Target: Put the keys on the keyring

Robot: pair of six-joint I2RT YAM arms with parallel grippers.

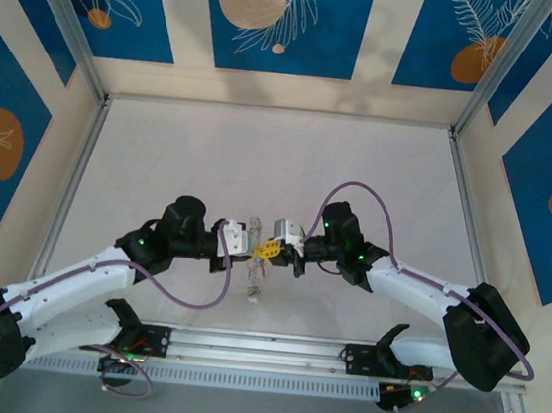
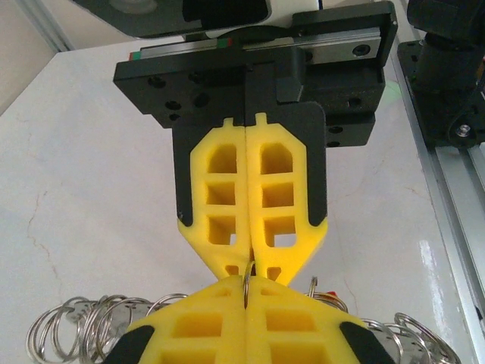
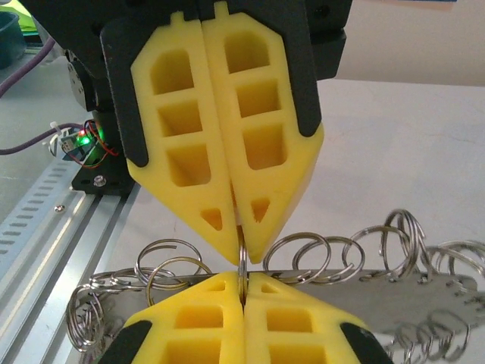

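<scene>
Left wrist view is showing the left gripper (image 2: 246,287) meeting the right gripper (image 2: 251,265) tip to tip. Both pairs of yellow fingers are pressing fully together, and each is pinching the thin edge of the keyring (image 2: 248,274), which is standing upright between the two sets of tips. Below both grippers, small split rings (image 3: 170,262) are hanging in a loose string above the table (image 2: 91,189), and a flat silvery blade of the keys (image 3: 424,292) is sitting off to one side of the right gripper's tips, not touching them.
</scene>
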